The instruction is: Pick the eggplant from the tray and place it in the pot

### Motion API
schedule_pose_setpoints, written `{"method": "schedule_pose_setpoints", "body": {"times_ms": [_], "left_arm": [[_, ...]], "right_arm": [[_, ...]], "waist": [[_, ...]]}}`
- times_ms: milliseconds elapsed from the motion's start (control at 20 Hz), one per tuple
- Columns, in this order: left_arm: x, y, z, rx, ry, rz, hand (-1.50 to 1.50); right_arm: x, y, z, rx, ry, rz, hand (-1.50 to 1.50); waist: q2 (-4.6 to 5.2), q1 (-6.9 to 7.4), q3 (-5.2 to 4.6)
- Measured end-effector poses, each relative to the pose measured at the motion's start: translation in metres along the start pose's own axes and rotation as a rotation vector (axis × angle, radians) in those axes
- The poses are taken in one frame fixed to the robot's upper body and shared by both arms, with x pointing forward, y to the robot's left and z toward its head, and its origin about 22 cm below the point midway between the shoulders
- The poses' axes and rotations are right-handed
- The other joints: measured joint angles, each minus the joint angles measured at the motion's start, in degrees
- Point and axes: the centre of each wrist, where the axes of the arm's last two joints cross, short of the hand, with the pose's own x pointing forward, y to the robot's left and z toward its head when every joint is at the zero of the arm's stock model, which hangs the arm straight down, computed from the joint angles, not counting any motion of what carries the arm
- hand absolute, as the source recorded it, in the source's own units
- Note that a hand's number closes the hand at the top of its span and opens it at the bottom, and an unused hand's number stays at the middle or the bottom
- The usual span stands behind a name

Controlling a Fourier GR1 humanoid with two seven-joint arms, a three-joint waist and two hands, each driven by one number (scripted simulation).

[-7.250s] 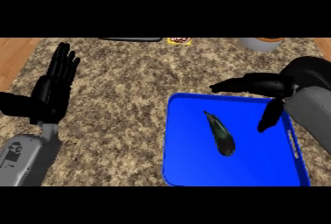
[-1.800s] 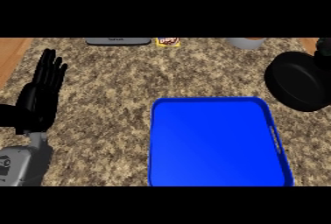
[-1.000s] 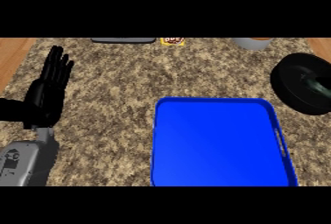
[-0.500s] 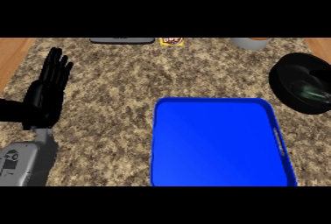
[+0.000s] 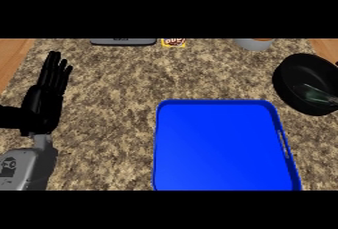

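Head view: blue tray [image 5: 224,147] lower centre is bare, eggplant [image 5: 318,92] apparently in black pot [image 5: 298,87] right edge, likely light, smooth, slippery, best gripped mid-body; left hand [image 5: 45,100] rests with straight fingers, right hand unseen.

Views: one only, the head view; nothing shared with a second camera.
Position: above the counter [image 5: 132,85], at head height.
Facing: steeply downward onto the speckled countertop.
Nearness: close enough that the blue tray [image 5: 221,147] fills the lower centre and right.
Upper edge: cuts a grey object [image 5: 123,41], a small packet [image 5: 174,42] and a cup [image 5: 253,43].
Right edge: clips the black pot [image 5: 309,89].
Left side: left hand [image 5: 45,96] and forearm rise from the lower left corner.
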Motion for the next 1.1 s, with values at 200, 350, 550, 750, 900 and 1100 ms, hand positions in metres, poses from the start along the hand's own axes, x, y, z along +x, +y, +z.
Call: {"method": "schedule_pose_setpoints", "body": {"times_ms": [200, 350, 550, 750, 900, 1100], "left_arm": [[0.002, -0.006, 0.000, 0.006, -0.005, -0.005, 0.00], [-0.001, -0.002, -0.001, 0.006, -0.004, -0.007, 0.00], [0.001, -0.001, -0.005, 0.005, -0.007, -0.006, 0.00], [0.004, -0.004, -0.004, 0.004, -0.002, -0.006, 0.00], [0.002, -0.004, -0.002, 0.006, -0.005, -0.003, 0.00], [0.001, -0.007, -0.004, 0.001, -0.002, -0.002, 0.00]], "right_arm": [[-0.013, -0.033, -0.005, -0.062, -0.008, -0.073, -1.50], [-0.032, -0.062, -0.003, -0.093, -0.020, -0.111, -1.50], [-0.056, -0.100, 0.003, -0.115, -0.025, -0.136, -1.50], [-0.072, -0.137, 0.009, -0.151, -0.031, -0.148, -1.50], [-0.084, -0.156, 0.016, -0.165, -0.034, -0.158, -1.50], [-0.092, -0.186, 0.022, -0.180, -0.034, -0.158, -1.50]], "waist": [[0.02, -0.07, 0.00], [0.08, -0.10, 0.01], [0.06, -0.20, 0.02], [0.09, 0.00, 0.05], [0.07, -0.04, 0.03], [0.13, 0.07, 0.07]]}}
